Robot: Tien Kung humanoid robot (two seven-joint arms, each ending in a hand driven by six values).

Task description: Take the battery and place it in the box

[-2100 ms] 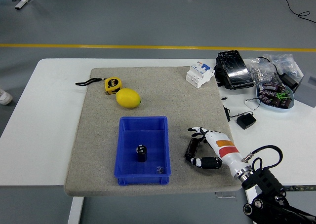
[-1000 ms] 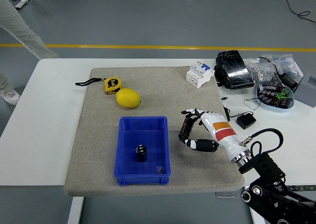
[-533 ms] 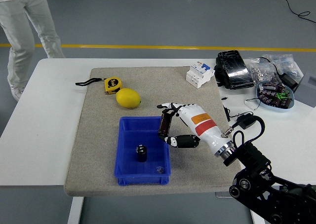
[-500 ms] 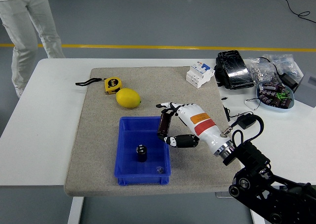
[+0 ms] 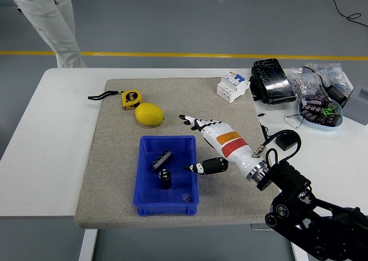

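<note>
A blue box (image 5: 167, 196) sits on the grey mat. A dark cylindrical battery (image 5: 161, 159) lies tilted inside it, near the far part. A second small black battery (image 5: 165, 179) stands upright in the box. My right hand (image 5: 194, 142) is at the box's right rim with fingers (image 5: 192, 121) spread, holding nothing. The left arm does not show.
A lemon (image 5: 149, 114) and a yellow tape measure (image 5: 130, 99) lie on the mat beyond the box. A white breaker (image 5: 232, 87), a black pouch (image 5: 272, 81), a bowl of parts (image 5: 320, 112) and a black adapter (image 5: 285, 141) are at the right. A person (image 5: 49, 20) stands far left.
My right hand moved left to the box rim with the battery, then opened. The battery now lies inside the box. The person walked along the far left.
</note>
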